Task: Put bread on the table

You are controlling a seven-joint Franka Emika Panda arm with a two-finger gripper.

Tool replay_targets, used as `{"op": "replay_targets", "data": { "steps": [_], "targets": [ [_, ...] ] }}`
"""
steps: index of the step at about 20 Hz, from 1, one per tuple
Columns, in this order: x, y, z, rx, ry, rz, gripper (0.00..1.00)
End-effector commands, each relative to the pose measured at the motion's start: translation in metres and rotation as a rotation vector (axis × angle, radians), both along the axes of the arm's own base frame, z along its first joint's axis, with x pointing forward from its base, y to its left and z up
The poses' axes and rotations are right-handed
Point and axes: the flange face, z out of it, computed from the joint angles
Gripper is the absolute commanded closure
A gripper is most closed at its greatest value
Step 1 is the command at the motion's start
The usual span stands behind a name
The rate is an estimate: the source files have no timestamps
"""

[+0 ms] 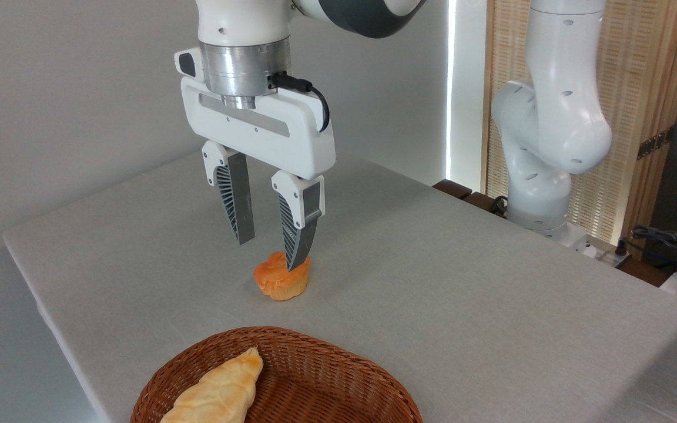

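Bread (216, 393) in basket (338, 376) — end effector (268, 249) spread above table.

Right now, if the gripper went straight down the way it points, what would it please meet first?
Probably the basket: the open gripper hangs well above the table, nearer the camera than the bun, jaws pointing down, with one tip overlapping the bun's top. Depth is unclear from this view, so it might reach the table behind it instead.

Robotics lab: Franka arm (550, 117) bolted by cloth-topped table (462, 282), cables (667, 241)
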Motion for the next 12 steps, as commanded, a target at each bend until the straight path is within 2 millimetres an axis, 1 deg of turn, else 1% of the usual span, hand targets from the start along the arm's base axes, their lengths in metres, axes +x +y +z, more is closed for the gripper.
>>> {"op": "replay_targets", "data": {
  "steps": [1,7,10,11,12],
  "targets": [
    [0.007,-0.001,0.002,-0.013,-0.023,0.008,0.0],
    [0.015,-0.003,0.004,-0.053,-0.09,0.079,0.0],
    [0.025,-0.002,-0.006,-0.044,-0.115,0.094,0.0],
    [0.029,-0.002,-0.014,-0.038,-0.122,0.097,0.0],
    [0.032,-0.002,-0.018,-0.035,-0.127,0.097,0.0]
  ]
}}
